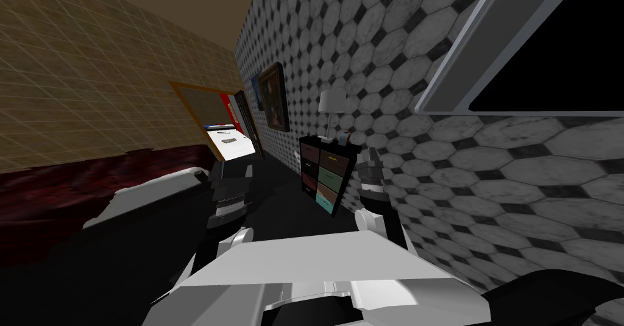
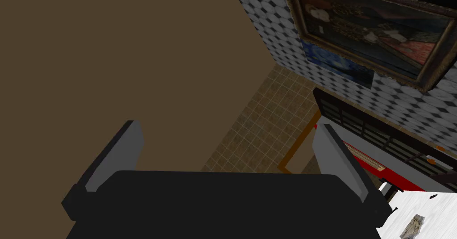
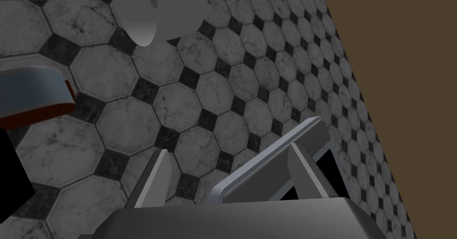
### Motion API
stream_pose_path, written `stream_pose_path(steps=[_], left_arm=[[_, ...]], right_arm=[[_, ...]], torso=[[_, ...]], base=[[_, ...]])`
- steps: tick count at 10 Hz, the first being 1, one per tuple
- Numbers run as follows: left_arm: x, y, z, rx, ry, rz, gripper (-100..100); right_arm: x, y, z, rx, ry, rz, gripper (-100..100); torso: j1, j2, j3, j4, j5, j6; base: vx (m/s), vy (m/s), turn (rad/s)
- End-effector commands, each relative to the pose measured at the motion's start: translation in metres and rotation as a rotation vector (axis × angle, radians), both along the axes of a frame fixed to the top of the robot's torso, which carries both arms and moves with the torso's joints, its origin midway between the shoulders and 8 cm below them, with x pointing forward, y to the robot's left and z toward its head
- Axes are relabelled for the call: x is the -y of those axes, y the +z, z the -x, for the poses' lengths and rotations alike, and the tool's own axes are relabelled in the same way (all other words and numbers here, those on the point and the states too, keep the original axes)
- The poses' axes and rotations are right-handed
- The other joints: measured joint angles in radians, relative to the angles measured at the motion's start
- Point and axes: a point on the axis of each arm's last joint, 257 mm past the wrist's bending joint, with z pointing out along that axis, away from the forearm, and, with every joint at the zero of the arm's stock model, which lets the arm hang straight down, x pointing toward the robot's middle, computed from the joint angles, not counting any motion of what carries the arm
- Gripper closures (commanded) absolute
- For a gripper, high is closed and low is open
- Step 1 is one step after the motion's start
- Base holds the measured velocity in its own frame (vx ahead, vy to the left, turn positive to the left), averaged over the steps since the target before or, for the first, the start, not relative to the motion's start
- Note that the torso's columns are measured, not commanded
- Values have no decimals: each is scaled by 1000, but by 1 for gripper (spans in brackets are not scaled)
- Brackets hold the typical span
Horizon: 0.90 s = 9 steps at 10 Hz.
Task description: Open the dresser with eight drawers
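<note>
The dresser [image 1: 325,175] is a dark cabinet with two columns of coloured drawer fronts, all flush. It stands against the tiled wall a little ahead of me. My right gripper [image 1: 367,156] is raised next to the dresser's right side, close to the wall and apart from the drawers. In the right wrist view that gripper [image 3: 232,178] is open, nothing between its fingers [image 3: 156,185], and points at the wall above the dresser's top. My left gripper [image 2: 232,156] is open and empty; its arm [image 1: 228,194] is held low to the left of the dresser.
A white lamp [image 1: 332,104] and a small grey object with a red base [image 3: 31,93] stand on the dresser's top. A dark red bed [image 1: 91,182] lies to the left. A framed picture [image 1: 274,97] hangs on the wall, and a window [image 1: 530,42] is near on the right.
</note>
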Motion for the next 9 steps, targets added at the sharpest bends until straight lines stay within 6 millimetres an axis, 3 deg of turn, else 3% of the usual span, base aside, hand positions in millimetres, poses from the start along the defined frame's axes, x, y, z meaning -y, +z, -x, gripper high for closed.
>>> stream_pose_path(steps=[1, 9], left_arm=[[0, 0, 0, 0, 0, 0, 0], [0, 0, 0, 0, 0, 0, 0]], right_arm=[[0, 0, 0, 0, 0, 0, 0], [0, 0, 0, 0, 0, 0, 0]], torso=[[0, 40, -82, 41, 0, 0], [0, 618, -1234, 617, 0, 0]], base=[[0, 0, 0], [0, 0, 0]])
